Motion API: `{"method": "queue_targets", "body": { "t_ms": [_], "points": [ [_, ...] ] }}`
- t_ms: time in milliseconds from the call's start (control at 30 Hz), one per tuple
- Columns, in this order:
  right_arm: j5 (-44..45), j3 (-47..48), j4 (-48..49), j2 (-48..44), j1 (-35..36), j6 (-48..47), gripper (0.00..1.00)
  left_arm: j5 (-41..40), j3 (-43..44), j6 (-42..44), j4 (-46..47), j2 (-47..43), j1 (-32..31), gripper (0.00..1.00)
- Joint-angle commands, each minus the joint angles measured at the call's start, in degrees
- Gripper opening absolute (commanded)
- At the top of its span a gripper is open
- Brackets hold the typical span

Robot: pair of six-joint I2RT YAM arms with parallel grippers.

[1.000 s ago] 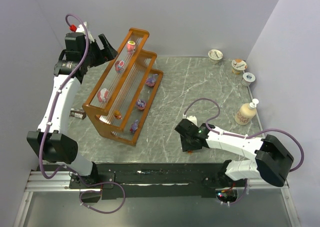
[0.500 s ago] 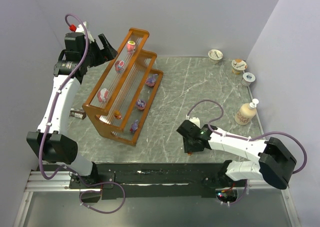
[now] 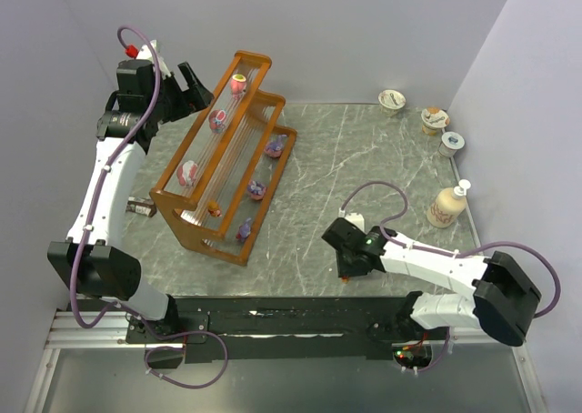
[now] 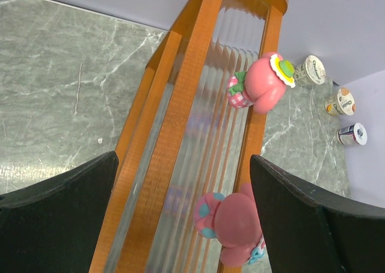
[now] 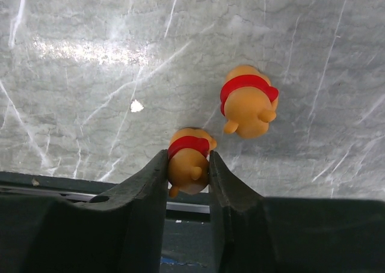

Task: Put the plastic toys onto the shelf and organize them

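Near edge of the surface: grips one orange toy [image 5: 187, 165] between closed right jaws, red band crosswise. Leaves a second orange toy [image 5: 248, 101] free just beside it. Sets the shelf [image 3: 218, 247] well off to the far left, under wide-open, empty left jaws, pink toys [image 4: 261, 83] already on its top tier.

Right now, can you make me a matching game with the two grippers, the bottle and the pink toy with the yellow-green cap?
Things:
1. right gripper
2. left gripper
3. beige bottle
4. pink toy with the yellow-green cap

Places or states:
A. on the top tier of the shelf
B. shut on an orange toy
C. standing on the table, far right
D. open, holding nothing

Pairs: 1-B, 2-D, 3-C, 4-A.
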Motion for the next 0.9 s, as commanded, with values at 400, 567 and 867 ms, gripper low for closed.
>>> {"method": "queue_targets", "body": {
  "t_ms": [400, 567, 867],
  "points": [
    [7.99, 30.21, -0.51, 25.74, -1.63, 4.94, 0.00, -0.62, 0.62, 0.85, -0.05, -2.45, 0.05, 0.96],
    [6.05, 33.56, -0.43, 30.40, -2.60, 3.89, 0.03, -0.88, 0.62, 0.94, -0.23, -2.54, 0.05, 0.96],
    [5.88, 37.78, -2.97, 34.63, -2.95, 3.36, 0.11, -1.50, 0.71, 1.20, -0.67, -2.71, 0.05, 0.96]
  ]
}}
